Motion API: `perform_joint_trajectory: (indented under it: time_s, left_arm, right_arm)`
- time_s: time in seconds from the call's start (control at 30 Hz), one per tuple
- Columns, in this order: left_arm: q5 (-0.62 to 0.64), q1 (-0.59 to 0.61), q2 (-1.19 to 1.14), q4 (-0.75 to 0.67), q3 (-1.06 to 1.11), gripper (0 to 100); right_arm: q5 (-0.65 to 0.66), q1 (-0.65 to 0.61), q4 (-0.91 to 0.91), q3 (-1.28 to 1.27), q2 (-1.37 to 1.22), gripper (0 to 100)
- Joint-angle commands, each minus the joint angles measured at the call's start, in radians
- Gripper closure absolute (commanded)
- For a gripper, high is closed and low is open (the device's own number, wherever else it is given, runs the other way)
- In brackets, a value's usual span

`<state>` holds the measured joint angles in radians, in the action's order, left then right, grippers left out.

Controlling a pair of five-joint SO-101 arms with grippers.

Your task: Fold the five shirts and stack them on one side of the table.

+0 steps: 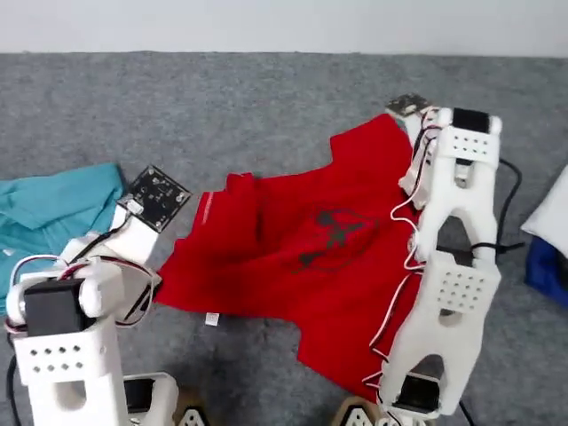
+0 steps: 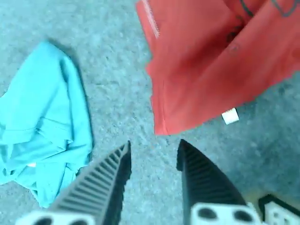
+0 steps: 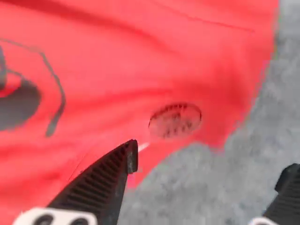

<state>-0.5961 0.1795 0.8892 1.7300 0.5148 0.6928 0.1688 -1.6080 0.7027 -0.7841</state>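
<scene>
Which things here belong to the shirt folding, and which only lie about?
For the job: red shirt, teal shirt, left gripper and right gripper, both open.
Lying about: white cloth and blue cloth at the table edge; perhaps shirts too, I cannot tell.

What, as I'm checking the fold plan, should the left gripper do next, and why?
Probably ease the left gripper forward to the red shirt's corner and close on it. It hangs open over the table just short of that corner, holding nothing, and the shirt lies spread but rumpled, not yet folded.
</scene>
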Motion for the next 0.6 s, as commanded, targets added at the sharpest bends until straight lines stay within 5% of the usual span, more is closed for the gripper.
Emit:
perform_joint_trajectory:
  time_s: [0.0,0.2,0.33,0.57]
  left_arm:
    - [0.051,0.003,0.014,0.028,-0.044,86]
    - [0.087,-0.002,-0.018,-0.002,-0.041,86]
    - [0.183,-0.002,-0.196,-0.064,-0.088,86]
    - [0.336,-0.044,-0.674,-0.037,-0.417,85]
  right_arm:
    - [0.009,-0.001,0.053,0.011,-0.035,60.9]
    - [0.015,0.004,0.12,0.011,-0.081,99.3]
    - [0.015,0.036,0.122,0.011,-0.108,93.5]
    - [0.015,0.191,0.119,0.011,-0.119,99.1]
